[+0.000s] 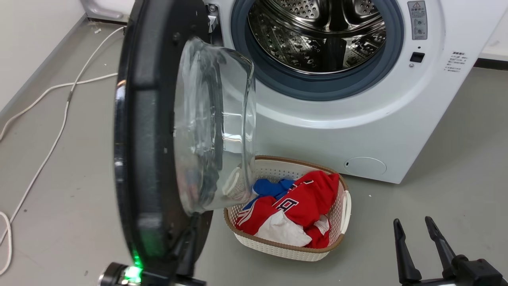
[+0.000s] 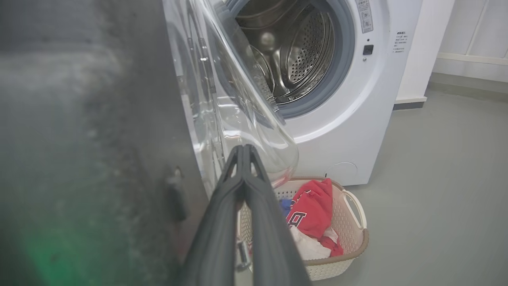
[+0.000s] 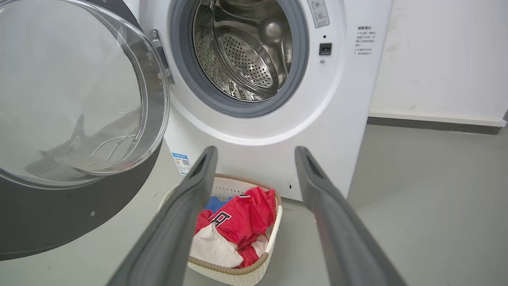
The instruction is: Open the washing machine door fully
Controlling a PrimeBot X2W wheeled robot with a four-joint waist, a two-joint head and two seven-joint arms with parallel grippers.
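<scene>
While ajar, push washing machine door wider with nearer left pincer, closed empty beside its inner face; right pincer gaping, empty.

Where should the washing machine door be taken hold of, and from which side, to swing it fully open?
Probably the thin black rim of the washing machine door at its free edge, far from the hinge. Come from the inner side, where the glass bowl bulges: the bowl is smooth and too wide to pinch, while the rim is narrow.
</scene>
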